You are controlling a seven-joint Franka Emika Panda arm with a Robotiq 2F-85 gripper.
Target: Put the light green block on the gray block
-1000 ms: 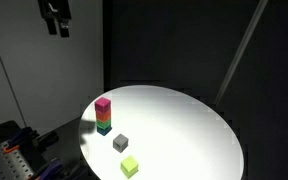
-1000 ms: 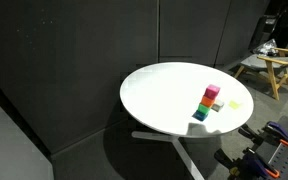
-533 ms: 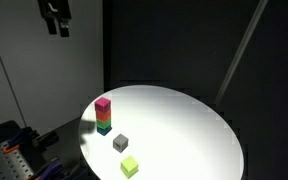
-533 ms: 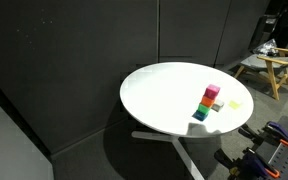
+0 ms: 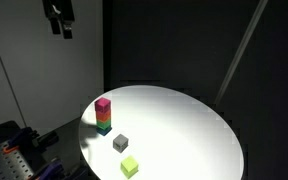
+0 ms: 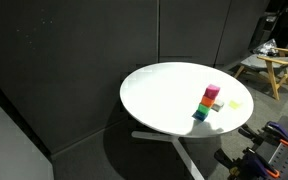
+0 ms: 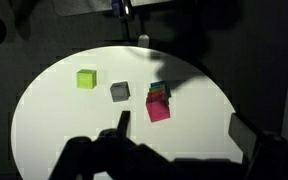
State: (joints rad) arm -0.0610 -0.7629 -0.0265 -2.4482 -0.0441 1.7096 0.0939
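Observation:
The light green block [image 5: 130, 167] lies near the white round table's [image 5: 184, 120] front edge. The gray block [image 5: 120, 143] sits just behind it, apart from it. In the wrist view the light green block [image 7: 86, 79] is left of the gray block [image 7: 120, 92]. It also shows faintly in an exterior view [image 6: 234, 104]. My gripper [image 5: 58, 22] hangs high above and to the left of the table, far from both blocks. In the wrist view my gripper [image 7: 184, 128] is open and empty, with its dark fingers [image 7: 123, 121] wide apart.
A stack of coloured blocks with a pink one on top [image 5: 103, 114] stands near the table's left edge, beside the gray block; it shows in the wrist view [image 7: 158, 104] and an exterior view [image 6: 210, 100]. A wooden armchair [image 6: 264, 65] stands beyond the table.
My gripper has shifted very slightly to the right, high above the table. The blocks have not moved.

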